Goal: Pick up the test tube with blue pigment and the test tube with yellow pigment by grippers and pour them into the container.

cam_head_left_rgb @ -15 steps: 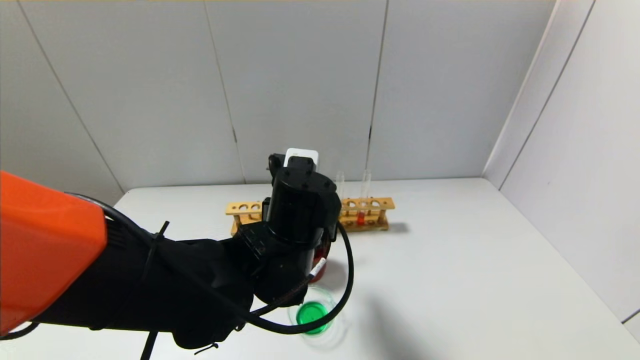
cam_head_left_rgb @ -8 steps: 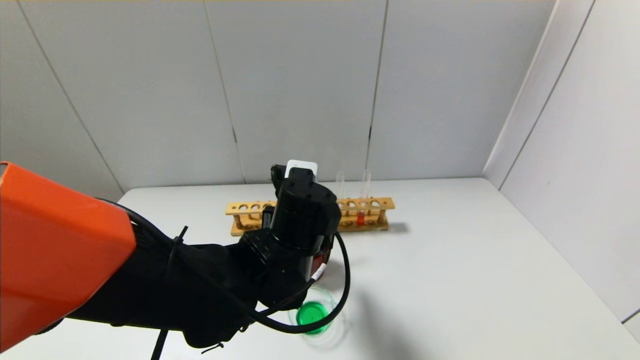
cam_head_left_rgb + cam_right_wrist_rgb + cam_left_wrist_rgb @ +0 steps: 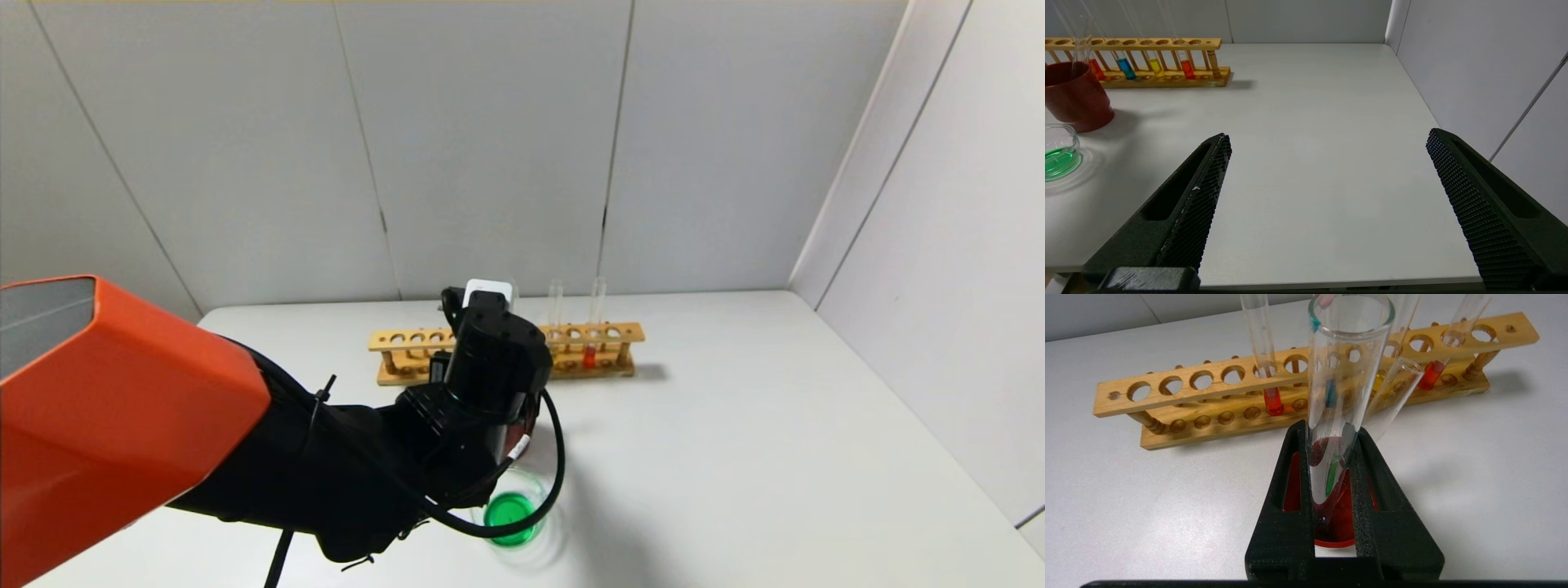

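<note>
Here the left gripper (image 3: 1331, 457), a black claw on an orange-shelled arm, is clamped on a slim clear glass test tube (image 3: 1345, 375) that holds almost no liquid, only a green streak low on its inner wall. The tube stands nearly upright between the fingers, directly over the dark-red opaque cup (image 3: 1333, 522), in which a second empty clear tube (image 3: 1392, 396) leans. Beyond the cup stands the long wooden tube rack (image 3: 1208, 381). In the right wrist view the rack holds a tube with blue liquid (image 3: 1126, 67) and a tube with yellow liquid (image 3: 1155, 66) between two red-orange ones. The small low clear glass container (image 3: 512, 513) with bright green liquid sits on the white table (image 3: 775, 425), just in front of the red cup. The right gripper (image 3: 1327, 183) hovers well apart from it all, its fingers spread wide over bare table.
</note>
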### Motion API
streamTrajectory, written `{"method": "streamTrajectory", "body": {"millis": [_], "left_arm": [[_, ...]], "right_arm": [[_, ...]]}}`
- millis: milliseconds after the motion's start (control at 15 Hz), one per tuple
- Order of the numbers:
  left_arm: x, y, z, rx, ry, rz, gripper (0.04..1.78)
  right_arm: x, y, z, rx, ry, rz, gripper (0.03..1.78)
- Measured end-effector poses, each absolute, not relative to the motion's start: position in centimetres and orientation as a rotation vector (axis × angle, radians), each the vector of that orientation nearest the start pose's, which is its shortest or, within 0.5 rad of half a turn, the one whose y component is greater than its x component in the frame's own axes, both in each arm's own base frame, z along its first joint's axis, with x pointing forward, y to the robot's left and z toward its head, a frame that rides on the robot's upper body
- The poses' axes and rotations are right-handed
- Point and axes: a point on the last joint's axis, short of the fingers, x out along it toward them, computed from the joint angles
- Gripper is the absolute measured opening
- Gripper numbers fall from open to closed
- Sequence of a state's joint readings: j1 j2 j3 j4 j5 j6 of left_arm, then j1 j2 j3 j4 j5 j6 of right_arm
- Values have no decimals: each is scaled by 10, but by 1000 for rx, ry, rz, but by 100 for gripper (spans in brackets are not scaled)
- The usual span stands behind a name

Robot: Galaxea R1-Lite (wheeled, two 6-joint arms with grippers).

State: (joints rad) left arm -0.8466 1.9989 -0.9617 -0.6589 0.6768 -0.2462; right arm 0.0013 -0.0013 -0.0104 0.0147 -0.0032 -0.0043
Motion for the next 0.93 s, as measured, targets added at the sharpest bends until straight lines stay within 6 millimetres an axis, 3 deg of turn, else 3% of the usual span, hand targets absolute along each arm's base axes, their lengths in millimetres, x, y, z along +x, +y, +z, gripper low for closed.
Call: {"method": "streamTrajectory", "body": {"millis": [200,400,733,933], "left_arm": [[256,-269,118,30,305,-131,33],[257,-270,115,34,309,-130,51],[257,-271,114,37,310,-131,131],[256,-271,119,37,299,-127,164]], "right_arm": [[-24,0,77,-4,3,-2,174],[-24,0,77,-4,3,-2,174],[-24,0,77,-4,3,-2,174],[-24,0,77,-4,3,-2,174]]}}
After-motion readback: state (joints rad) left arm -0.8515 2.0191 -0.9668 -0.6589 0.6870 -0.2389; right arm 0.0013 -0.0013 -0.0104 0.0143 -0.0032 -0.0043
